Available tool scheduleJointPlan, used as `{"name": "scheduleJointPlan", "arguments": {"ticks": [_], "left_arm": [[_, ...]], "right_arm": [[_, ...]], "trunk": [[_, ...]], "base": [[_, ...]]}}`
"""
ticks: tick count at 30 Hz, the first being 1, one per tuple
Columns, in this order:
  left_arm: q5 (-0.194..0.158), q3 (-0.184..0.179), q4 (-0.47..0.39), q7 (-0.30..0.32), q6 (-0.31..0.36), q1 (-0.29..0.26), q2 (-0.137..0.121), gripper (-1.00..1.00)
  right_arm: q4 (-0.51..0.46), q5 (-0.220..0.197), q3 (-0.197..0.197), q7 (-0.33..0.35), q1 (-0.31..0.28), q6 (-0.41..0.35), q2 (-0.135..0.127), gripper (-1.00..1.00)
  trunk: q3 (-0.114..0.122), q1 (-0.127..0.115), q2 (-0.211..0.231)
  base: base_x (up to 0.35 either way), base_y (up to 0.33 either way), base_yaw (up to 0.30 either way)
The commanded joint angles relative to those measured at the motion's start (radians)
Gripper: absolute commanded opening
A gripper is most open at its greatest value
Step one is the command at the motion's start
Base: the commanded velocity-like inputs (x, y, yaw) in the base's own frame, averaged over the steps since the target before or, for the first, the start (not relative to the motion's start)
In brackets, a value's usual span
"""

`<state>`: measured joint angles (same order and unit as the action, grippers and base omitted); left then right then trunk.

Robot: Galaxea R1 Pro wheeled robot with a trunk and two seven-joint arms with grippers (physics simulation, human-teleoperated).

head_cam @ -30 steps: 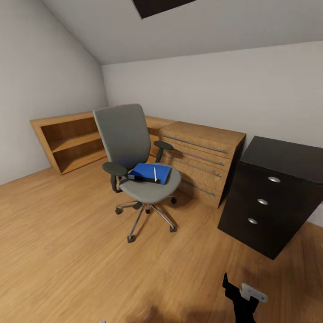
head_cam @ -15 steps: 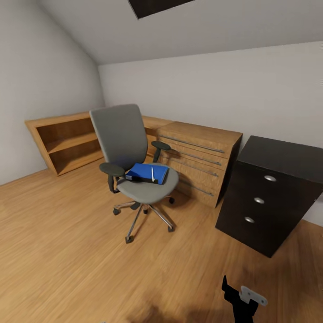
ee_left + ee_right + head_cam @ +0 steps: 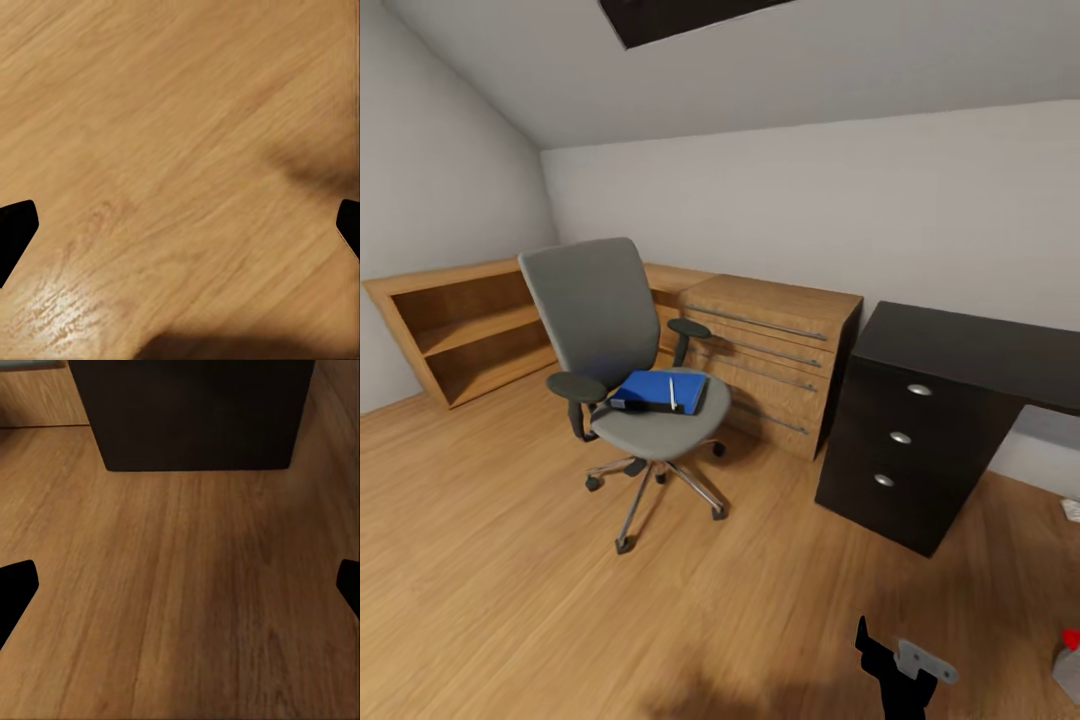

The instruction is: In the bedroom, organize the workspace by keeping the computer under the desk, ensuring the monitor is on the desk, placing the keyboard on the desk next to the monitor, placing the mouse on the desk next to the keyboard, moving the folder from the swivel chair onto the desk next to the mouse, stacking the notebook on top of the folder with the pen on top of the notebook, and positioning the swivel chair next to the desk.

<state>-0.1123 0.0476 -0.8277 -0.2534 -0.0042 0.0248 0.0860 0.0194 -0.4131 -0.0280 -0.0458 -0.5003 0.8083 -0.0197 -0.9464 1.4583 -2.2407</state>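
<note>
While the robot stood back on the wood floor [image 3: 490, 560], the swivel chair [image 3: 622, 340] sat out in the room, well apart from the desk [image 3: 950, 350] and just in front of a low light-wood cabinet [image 3: 775, 345] with long handles. On the chair's grey seat lay a blue flat folder [image 3: 650, 390], and across it rested the pen [image 3: 672, 393], a thin white stick. The chair's chrome star base stood on the floor with its castors splayed. Off to the left, against the sloping wall, an open wooden bookshelf [image 3: 455, 325] ran along the floor. The desk showed its black surface and its black three-drawer unit [image 3: 905, 450] with round silver knobs, standing right beside the cabinet. Low at the right edge of the head view a light grey box with a red mark, likely the computer [image 3: 1068, 665], poked into sight on the floor, mostly cut off. Near the bottom of that view the right hand [image 3: 900, 665] hung low over the floor, dark with a pale bracket on it. Seen from its own wrist camera, the right hand [image 3: 180, 585] had its two black fingertips [image 3: 15, 585] spread wide with nothing between them, and it faced the floor with the foot of a black unit beyond. The left hand [image 3: 180, 232] likewise had its fingertips [image 3: 15, 232] spread far apart above bare floorboards, holding nothing
</note>
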Motion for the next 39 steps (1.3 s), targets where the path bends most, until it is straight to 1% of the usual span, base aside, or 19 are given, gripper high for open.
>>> {"name": "scheduleJointPlan", "arguments": {"ticks": [1,8,19,39], "left_arm": [[-0.01,0.001,-0.002,0.0,0.0,0.0,0.001,1.0],[-0.009,-0.006,0.001,0.001,0.0,0.001,0.003,1.0],[-0.009,-0.011,0.011,0.002,0.0,0.0,0.003,1.0],[-0.01,-0.011,0.012,0.001,0.0,0.0,0.003,1.0]], "right_arm": [[0.002,0.007,-0.003,-0.005,-0.001,0.003,0.0,1.0],[0.002,0.007,-0.003,-0.005,0.0,0.003,0.0,1.0],[0.003,0.008,-0.003,-0.003,0.0,0.003,0.001,1.0],[0.004,0.008,-0.003,0.002,0.001,0.003,0.003,1.0]], "trunk": [[0.0,0.0,0.0],[0.007,0.0,0.0],[0.017,0.0,0.0],[0.035,0.0,0.0]], "base": [[0.0,0.0,-0.214],[-0.034,0.02,-0.223],[-0.129,0.063,-0.245],[-0.009,0.004,-0.25]]}}
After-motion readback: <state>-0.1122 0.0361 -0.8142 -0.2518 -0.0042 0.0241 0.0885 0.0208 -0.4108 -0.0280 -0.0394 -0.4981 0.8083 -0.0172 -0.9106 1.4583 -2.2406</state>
